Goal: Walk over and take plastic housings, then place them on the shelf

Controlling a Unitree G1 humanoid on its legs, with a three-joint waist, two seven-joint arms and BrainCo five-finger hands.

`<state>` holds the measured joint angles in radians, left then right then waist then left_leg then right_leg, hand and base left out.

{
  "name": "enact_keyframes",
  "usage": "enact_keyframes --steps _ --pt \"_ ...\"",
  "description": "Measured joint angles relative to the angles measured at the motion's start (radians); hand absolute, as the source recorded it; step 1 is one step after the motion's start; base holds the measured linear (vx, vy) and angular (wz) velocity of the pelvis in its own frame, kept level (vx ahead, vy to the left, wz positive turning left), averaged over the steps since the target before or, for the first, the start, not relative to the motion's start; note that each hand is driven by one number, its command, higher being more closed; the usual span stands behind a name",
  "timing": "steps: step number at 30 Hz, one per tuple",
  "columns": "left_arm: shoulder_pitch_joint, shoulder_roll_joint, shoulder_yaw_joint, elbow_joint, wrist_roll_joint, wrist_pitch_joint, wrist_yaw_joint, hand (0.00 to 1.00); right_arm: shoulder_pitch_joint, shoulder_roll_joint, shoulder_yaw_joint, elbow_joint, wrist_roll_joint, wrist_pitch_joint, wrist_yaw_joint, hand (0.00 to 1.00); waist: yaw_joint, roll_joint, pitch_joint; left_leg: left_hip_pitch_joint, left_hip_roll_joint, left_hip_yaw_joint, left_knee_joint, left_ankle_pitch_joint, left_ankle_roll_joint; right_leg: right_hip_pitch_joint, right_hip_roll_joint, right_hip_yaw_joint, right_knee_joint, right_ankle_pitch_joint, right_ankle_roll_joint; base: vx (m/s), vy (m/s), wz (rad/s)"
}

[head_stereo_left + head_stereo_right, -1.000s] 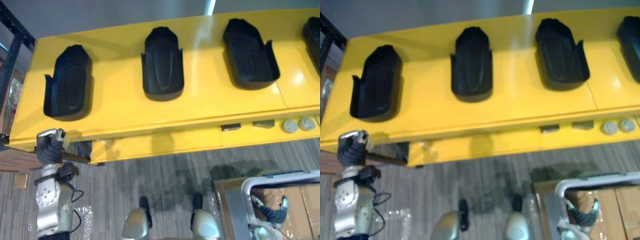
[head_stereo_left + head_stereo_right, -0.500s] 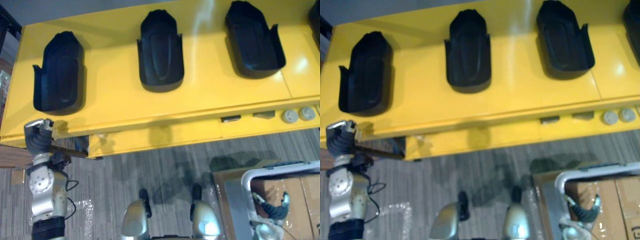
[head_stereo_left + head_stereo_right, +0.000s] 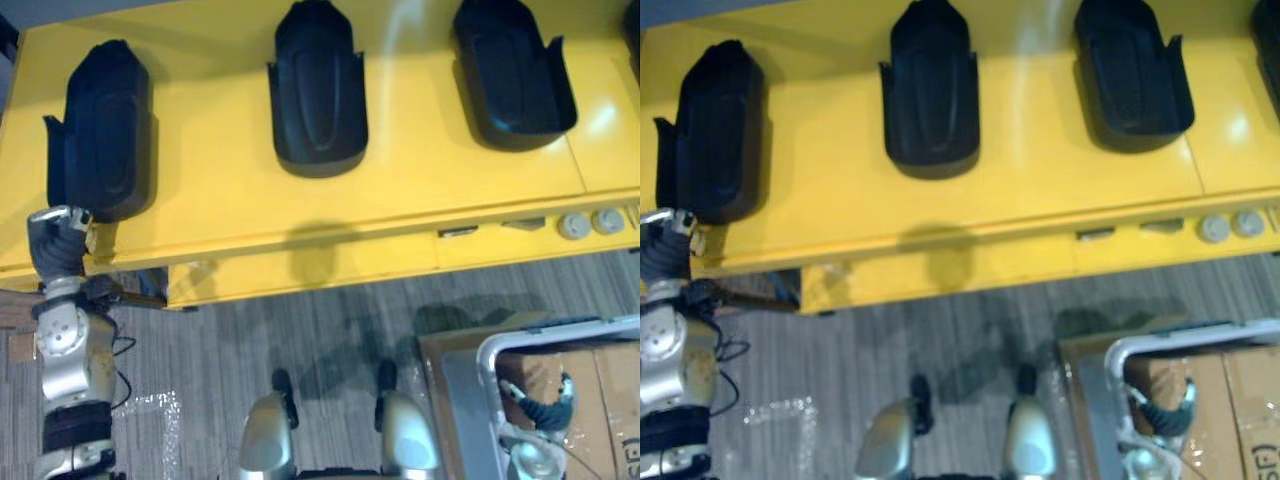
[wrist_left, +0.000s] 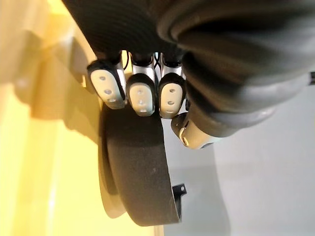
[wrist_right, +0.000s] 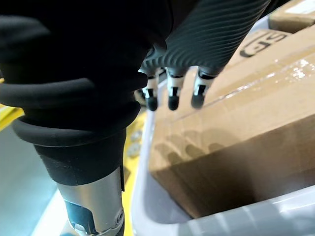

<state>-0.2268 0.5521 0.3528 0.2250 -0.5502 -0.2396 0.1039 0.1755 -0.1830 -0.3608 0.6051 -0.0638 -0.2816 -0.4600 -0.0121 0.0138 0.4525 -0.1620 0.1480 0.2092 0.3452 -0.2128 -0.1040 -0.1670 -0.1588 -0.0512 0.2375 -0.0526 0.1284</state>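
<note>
Plastic housings: three black moulded shells lie in a row on the yellow tabletop, open sides up. The left housing sits near the tabletop's left end, the middle housing well apart from it, the right housing farther right again; the dark edge of another thing shows at the far right edge, too little to identify. The yellow tabletop is the shelf.

Left hand: raised at the tabletop's near-left edge, just beside the near end of the left housing. In the left wrist view its fingers hang loosely side by side, with that housing's rounded rim past them; they clasp nothing.

Right hand: low at the near right, over a cardboard box in a grey bin. Its fingers are relaxed and straight, holding nothing.

Also present: two round grey buttons on the tabletop's front edge; grey striped carpet below.

Step in hand, as judged: pushing the left housing farther onto the shelf. The next move calls for opening the left hand.
</note>
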Motion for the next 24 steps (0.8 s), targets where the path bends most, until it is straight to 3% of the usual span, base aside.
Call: enact_keyframes --steps 12,23,24 --pt "-0.132 0.066 -0.002 0.103 -0.005 -0.013 0.011 1.00 -0.003 -0.002 0.037 0.024 0.002 0.004 0.000 0.00 0.000 -0.044 0.024 -0.015 0.015 0.010 0.022 -0.001 -0.002 -0.012 0.010 0.014 0.008 -0.003 -0.001 -0.03 -0.014 -0.03" --pt "-0.167 0.075 -0.001 0.152 -0.033 -0.019 0.011 1.00 -0.005 0.001 0.041 0.035 0.002 0.004 0.002 0.00 0.003 -0.046 0.025 -0.030 0.028 0.013 0.047 -0.013 -0.004 -0.021 0.022 0.023 0.008 -0.001 0.001 -0.01 0.000 -0.02" --pt "-0.160 0.075 -0.001 0.151 -0.033 -0.020 0.011 0.00 -0.005 0.006 0.041 0.035 0.002 0.004 0.004 0.00 0.003 -0.046 0.025 -0.025 0.028 0.011 0.046 -0.013 -0.004 -0.015 0.022 0.021 0.008 -0.002 0.001 0.00 0.000 0.00"
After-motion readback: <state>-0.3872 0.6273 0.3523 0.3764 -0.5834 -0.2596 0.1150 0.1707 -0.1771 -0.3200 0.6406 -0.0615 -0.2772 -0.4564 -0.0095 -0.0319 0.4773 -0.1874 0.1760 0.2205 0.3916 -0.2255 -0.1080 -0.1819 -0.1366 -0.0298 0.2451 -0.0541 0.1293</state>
